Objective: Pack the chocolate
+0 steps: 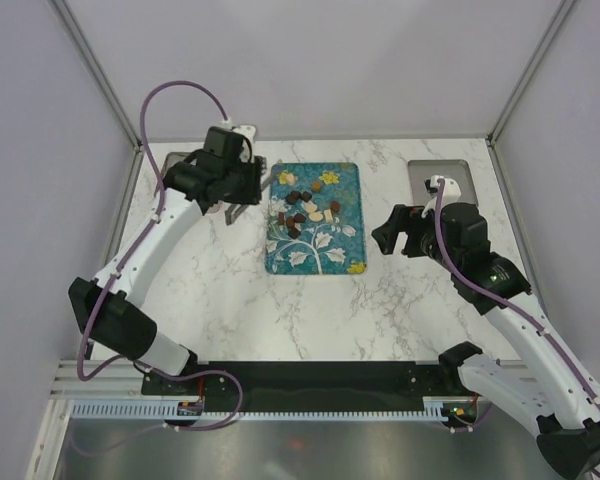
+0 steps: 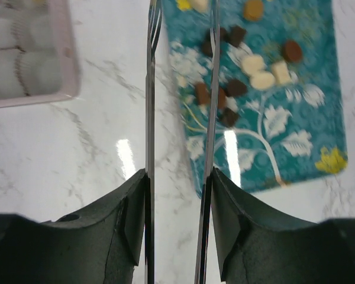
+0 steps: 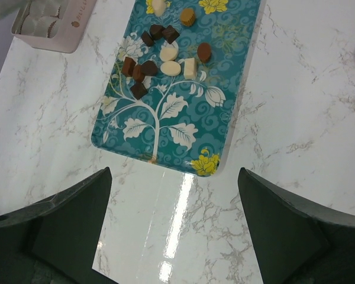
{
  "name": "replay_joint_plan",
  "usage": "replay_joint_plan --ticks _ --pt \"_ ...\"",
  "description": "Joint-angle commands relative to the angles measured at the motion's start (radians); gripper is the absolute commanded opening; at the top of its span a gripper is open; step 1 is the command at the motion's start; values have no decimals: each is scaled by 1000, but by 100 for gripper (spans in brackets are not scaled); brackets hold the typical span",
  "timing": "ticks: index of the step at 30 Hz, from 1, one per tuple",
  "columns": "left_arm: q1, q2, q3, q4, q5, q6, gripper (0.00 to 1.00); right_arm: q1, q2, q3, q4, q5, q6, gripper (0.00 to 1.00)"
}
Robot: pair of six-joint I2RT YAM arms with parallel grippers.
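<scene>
arms (image 1: 165, 235): white shells, black joints | cables (image 1: 180, 85): purple, running along arms | claw fingers (image 3: 65, 231): matte black, wedge-shaped

Brown and cream chocolate (image 3: 170, 68) lies clustered on the teal tray (image 3: 186, 145).

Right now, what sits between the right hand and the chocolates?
The right wrist view shows only bare marble table and the printed near end of the teal tray between the right hand and the chocolates.
</scene>
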State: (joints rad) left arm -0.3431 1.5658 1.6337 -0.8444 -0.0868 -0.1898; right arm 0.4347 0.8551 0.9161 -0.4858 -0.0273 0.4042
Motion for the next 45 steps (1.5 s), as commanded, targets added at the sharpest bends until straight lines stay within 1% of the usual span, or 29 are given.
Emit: replay_joint_plan --ticks 1,2,3,5,7,15,16,17,24,25,34,45 --pt "-123 -81 -138 1 16 -23 52 -1 -24 41 -25 21 -2 96" --pt "-178 -90 -162 1 4 -40 52 -1 -25 41 -27 20 -2 96" --pt "-204 -107 -204 2 -2 -45 52 -1 -24 41 -28 20 -1 96" --pt "-270 -113 -238 5 -28 -50 52 -1 -24 40 -28 20 -2 96" --pt "-304 -107 -276 5 -28 -50 52 -2 -24 40 -27 20 -4 96" --pt "-307 -75 -331 5 -28 -50 52 -1 -27 41 -28 20 -4 96" --pt "-307 -70 -336 17 -60 -46 53 -1 -27 40 -28 20 -5 96" --pt "-307 -60 -340 65 -60 -51 54 -1 -28 40 -28 21 -5 96" --pt "-307 0 -368 111 -60 -46 54 -1 -21 38 -28 20 -13 96" --pt "-306 8 -370 116 -70 -45 54 -1 -21 40 -27 41 -13 96" --pt "-307 88 -348 131 -87 -43 54 -1 -24 37 -25 52 -22 96" --pt "-307 68 -330 91 -73 -48 52 -1 -27 35 -25 58 -27 96"
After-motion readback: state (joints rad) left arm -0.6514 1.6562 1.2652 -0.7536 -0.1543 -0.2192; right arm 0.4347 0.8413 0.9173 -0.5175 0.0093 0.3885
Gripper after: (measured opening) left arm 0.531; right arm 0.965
